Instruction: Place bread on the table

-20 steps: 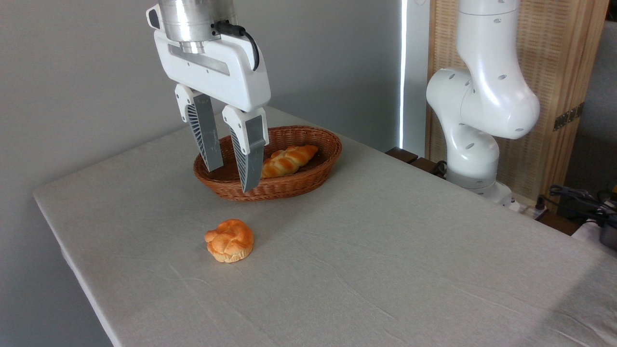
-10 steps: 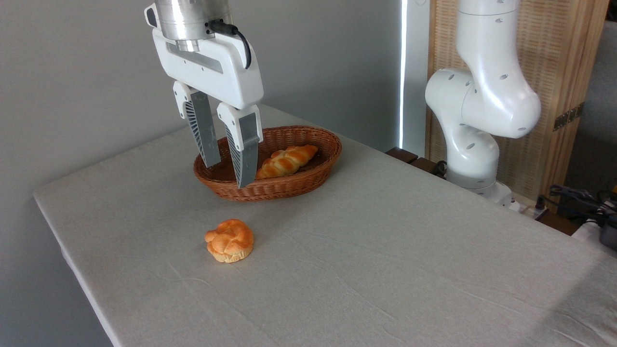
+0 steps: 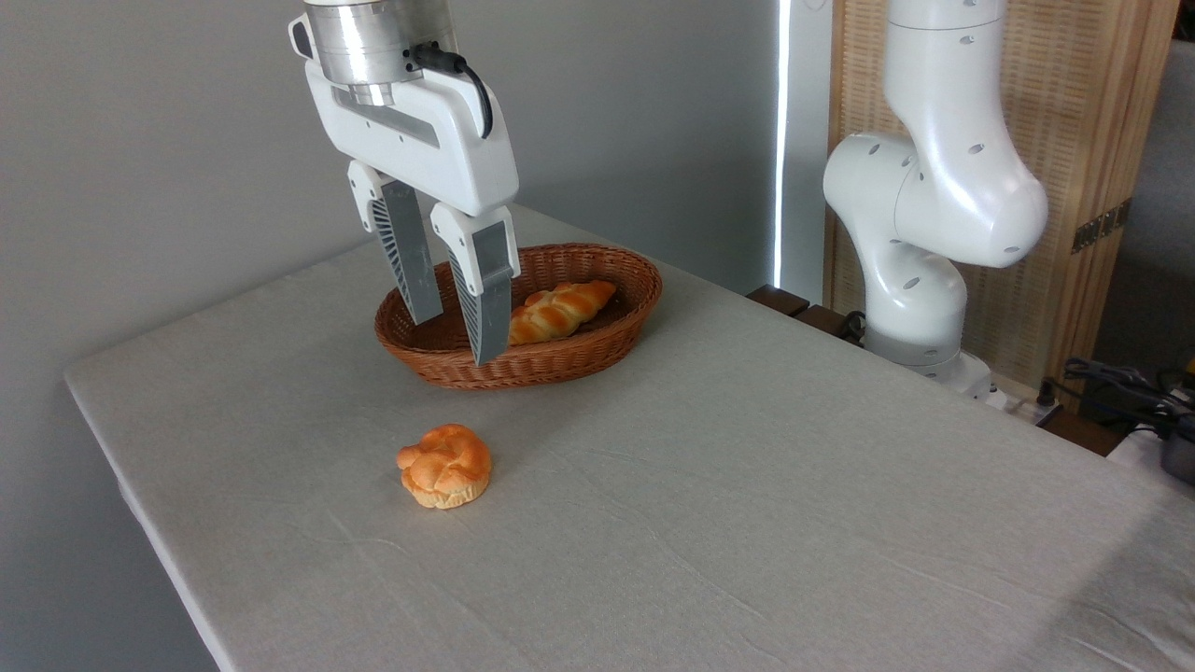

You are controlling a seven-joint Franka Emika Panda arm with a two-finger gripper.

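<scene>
Brown wicker basket [image 3: 597,350] — braided loaf [image 3: 558,309] inside; slatted wooden screen [image 3: 1102,140] behind

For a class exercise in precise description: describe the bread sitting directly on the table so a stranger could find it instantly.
On the grey-beige table, look in front of the wicker basket. The bread lies alone on the cloth: small, round and knotted, unlike the long braided loaf inside the basket.

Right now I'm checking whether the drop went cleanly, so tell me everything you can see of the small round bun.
The bun is small and round, golden-orange on its knotted, lobed top and paler at the base. It looks whole, sits upright on the grey-beige cloth of the table, in front of the wicker basket and apart from it. Nothing but the table touches it.
</scene>
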